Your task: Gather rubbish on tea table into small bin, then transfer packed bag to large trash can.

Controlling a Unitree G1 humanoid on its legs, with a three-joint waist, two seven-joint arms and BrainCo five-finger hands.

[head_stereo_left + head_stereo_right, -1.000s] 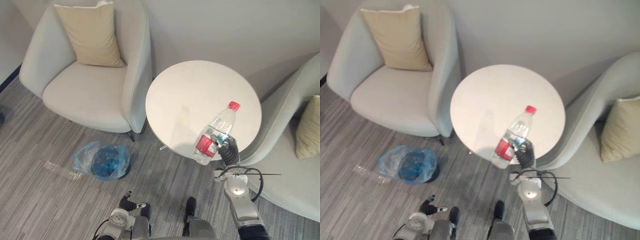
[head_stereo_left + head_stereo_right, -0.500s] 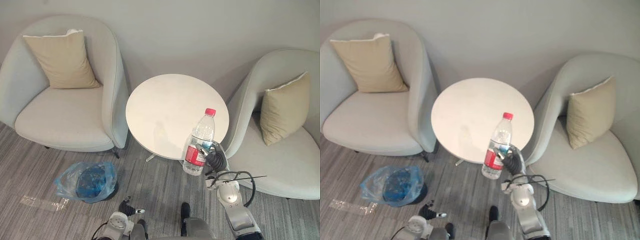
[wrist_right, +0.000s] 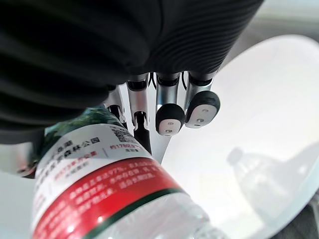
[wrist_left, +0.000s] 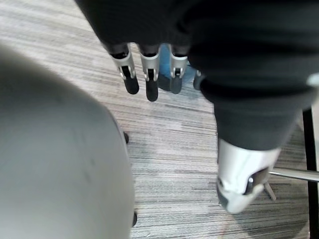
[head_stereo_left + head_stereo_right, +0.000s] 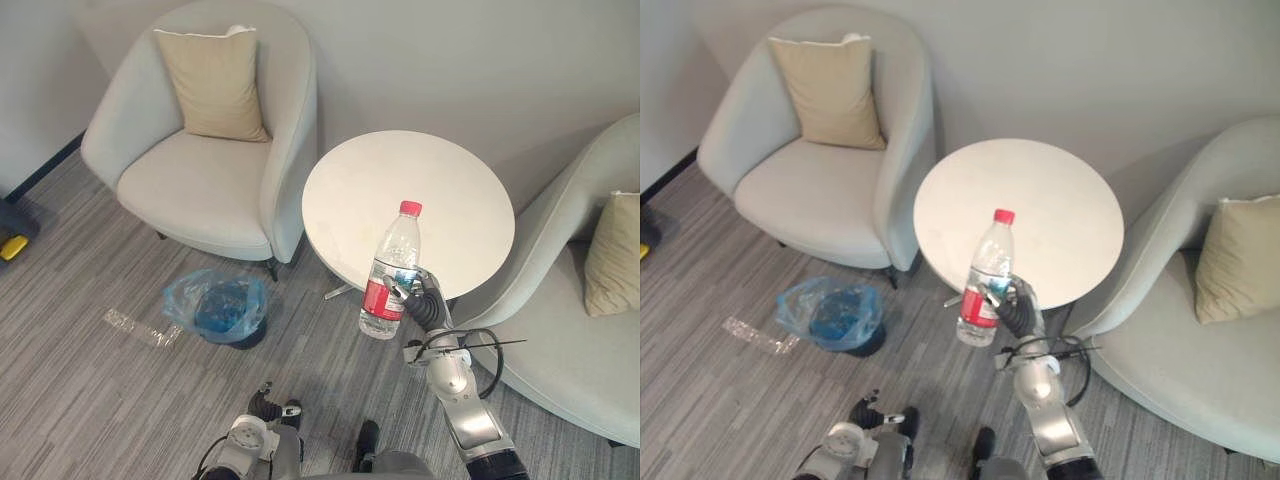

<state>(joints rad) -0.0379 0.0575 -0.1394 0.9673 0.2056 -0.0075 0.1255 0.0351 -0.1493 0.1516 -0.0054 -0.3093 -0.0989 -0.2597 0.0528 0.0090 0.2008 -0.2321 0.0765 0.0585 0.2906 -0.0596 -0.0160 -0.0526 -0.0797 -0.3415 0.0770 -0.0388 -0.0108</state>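
My right hand (image 5: 426, 304) is shut on a clear plastic bottle (image 5: 390, 272) with a red cap and red label, held almost upright in the air just off the front edge of the round white tea table (image 5: 440, 180). In the right wrist view the fingers (image 3: 169, 114) curl round the bottle (image 3: 109, 199) above the table top (image 3: 264, 114). The small bin (image 5: 220, 308), lined with a blue bag, stands on the carpet to the left of the table. My left hand (image 4: 149, 74) hangs low over the carpet, its fingers straight and holding nothing.
A grey armchair (image 5: 200, 180) with a beige cushion stands left of the table, and another armchair (image 5: 570, 330) is at the right. A clear plastic wrapper (image 5: 140, 327) lies on the carpet left of the bin. A yellow and black object (image 5: 10, 245) sits at the left edge.
The camera has swung, so the whole scene has shifted. The bottle in my right hand has gone from tilted to nearly upright and now hangs off the table's front edge.
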